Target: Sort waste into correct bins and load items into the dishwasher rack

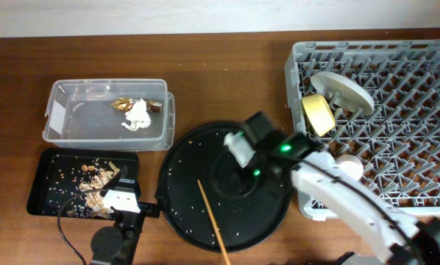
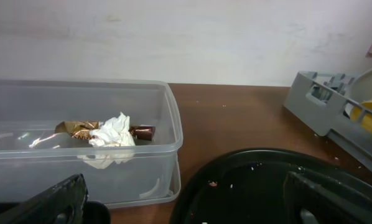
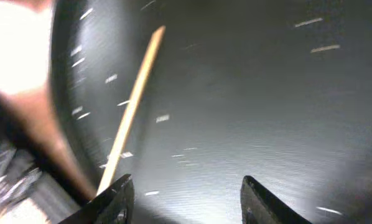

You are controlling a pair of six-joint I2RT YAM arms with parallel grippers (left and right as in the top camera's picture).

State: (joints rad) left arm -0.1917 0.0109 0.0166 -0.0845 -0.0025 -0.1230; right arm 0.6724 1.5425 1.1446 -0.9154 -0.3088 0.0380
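One wooden chopstick [image 1: 213,217] lies on the large round black tray [image 1: 183,199]; it also shows in the right wrist view [image 3: 133,106]. My right gripper [image 1: 238,147] hovers open and empty over that tray [image 3: 267,93], its left finger close to the chopstick [image 3: 183,199]. My left gripper [image 1: 124,193] is open and empty [image 2: 186,205] between the black rectangular tray [image 1: 43,184] and the round tray. The clear tub [image 1: 58,110] holds the white napkin [image 1: 137,115] and gold foil wrapper [image 1: 121,104]. Food scraps [image 1: 91,180] lie in the black rectangular tray. The rack [image 1: 426,88] holds the plate [image 1: 343,90] and yellow bowl [image 1: 319,114].
A pale cup [image 1: 350,169] sits at the rack's near left corner, beside my right arm. White crumbs dot the round tray. The left wrist view shows the tub [image 2: 167,137] with the napkin [image 2: 114,134], and the rack's corner [image 2: 316,106].
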